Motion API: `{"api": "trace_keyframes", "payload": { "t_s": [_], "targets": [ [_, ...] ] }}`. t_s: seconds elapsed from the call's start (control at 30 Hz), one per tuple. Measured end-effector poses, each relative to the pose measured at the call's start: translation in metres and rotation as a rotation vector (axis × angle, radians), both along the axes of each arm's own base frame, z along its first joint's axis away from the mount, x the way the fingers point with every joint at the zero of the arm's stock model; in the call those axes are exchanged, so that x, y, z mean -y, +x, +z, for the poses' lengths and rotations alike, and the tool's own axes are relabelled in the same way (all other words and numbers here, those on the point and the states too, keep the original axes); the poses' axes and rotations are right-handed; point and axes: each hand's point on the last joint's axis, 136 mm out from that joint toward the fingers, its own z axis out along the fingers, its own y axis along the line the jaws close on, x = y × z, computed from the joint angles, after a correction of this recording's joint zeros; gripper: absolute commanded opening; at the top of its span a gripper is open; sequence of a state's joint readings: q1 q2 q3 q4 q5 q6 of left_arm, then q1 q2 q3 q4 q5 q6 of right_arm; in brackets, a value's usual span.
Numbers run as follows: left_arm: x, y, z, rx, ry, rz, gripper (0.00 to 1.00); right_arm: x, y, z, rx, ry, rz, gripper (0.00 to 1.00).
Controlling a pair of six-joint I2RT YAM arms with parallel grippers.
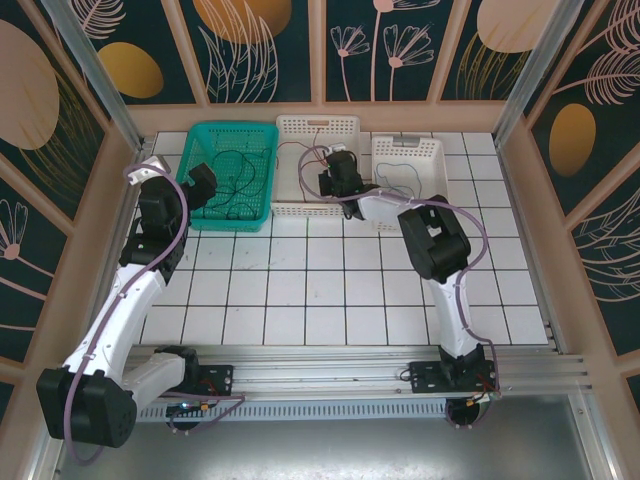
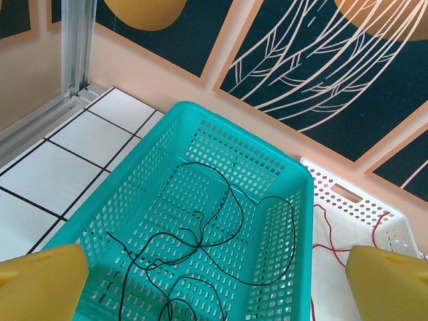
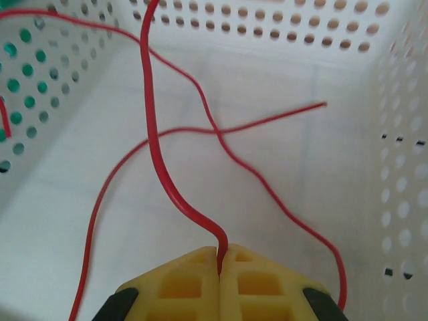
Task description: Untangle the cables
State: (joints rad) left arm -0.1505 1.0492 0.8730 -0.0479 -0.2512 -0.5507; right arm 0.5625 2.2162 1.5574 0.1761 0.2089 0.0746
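Right gripper [image 3: 219, 257] is pinched on the red cable [image 3: 148, 114], which is led toward the frame's top within the white basket [image 3: 301, 40]; left gripper [image 2: 214, 286] is held spread over black cables [image 2: 235, 200].

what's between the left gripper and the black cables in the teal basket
Nothing visible. The open left gripper hangs over the teal basket, and the black cables lie uncovered on its floor, inside the walls.
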Motion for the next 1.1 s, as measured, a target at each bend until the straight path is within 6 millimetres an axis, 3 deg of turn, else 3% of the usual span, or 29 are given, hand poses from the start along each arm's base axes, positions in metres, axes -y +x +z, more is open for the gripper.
{"api": "trace_keyframes", "payload": {
  "t_s": [0.27,0.47,0.6,0.83,0.97,1.1],
  "targets": [
    [0.001,0.000,0.000,-0.001,-0.002,-0.005,0.98,-0.025,0.035,-0.025,-0.175,0.006,0.018,0.00],
    [0.001,0.000,0.000,-0.001,-0.001,-0.007,0.99,-0.011,0.033,-0.047,-0.325,-0.007,0.012,0.00],
    [0.001,0.000,0.000,-0.002,0.002,-0.008,0.99,-0.010,0.027,-0.043,-0.375,0.001,0.024,0.00],
    [0.001,0.000,0.000,-0.002,0.004,-0.009,0.99,-0.016,0.025,-0.023,-0.386,0.026,0.050,0.17],
    [0.001,0.000,0.000,-0.002,0.004,-0.009,0.98,-0.015,0.022,-0.025,-0.406,0.018,0.050,0.27],
    [0.001,0.000,0.000,-0.002,0.004,-0.009,0.99,-0.012,0.017,-0.027,-0.427,0.006,0.048,0.29]
  ]
}}
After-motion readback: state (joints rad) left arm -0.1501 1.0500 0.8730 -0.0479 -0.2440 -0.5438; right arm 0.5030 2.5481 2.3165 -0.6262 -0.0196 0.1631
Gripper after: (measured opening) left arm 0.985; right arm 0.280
